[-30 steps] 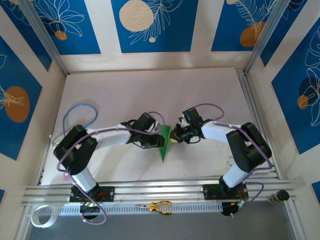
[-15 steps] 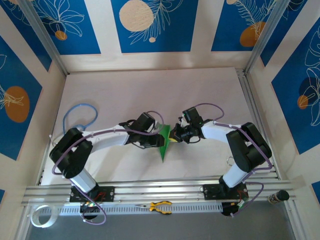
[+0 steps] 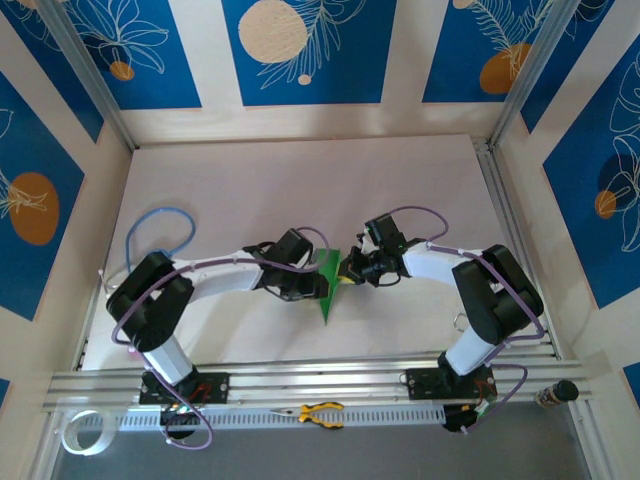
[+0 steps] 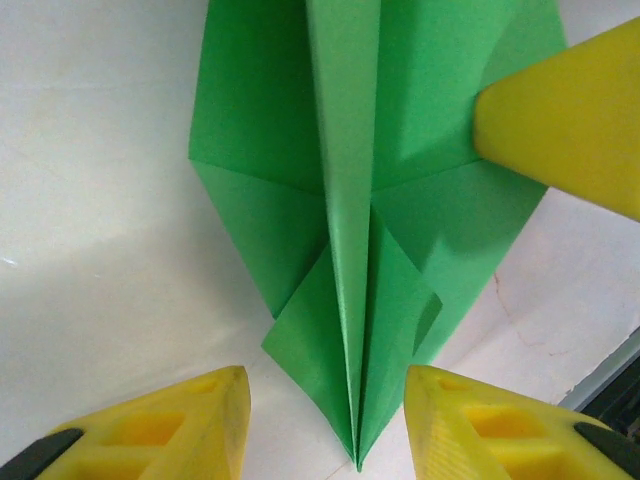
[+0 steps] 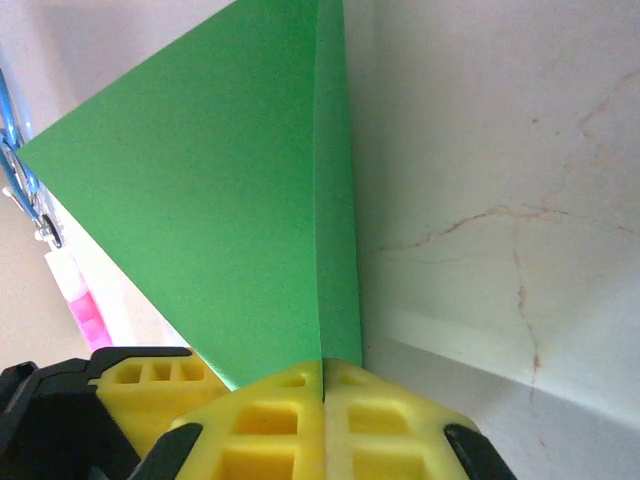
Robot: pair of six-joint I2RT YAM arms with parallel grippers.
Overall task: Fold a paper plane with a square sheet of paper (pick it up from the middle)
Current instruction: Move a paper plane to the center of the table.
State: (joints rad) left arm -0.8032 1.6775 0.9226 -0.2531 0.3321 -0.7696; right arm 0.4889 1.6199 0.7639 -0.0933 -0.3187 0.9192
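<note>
Bright green paper plane, a creased pointed dart, sits mid-table between the arms. The right jaws stay clenched on its edge. The left jaws are part open beside its nose.

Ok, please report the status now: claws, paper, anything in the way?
Right claw shut on the folded green paper. Left claw open, straddling its pointed tip, no grip. Pliers lie at the near rail, apart from the work.
</note>
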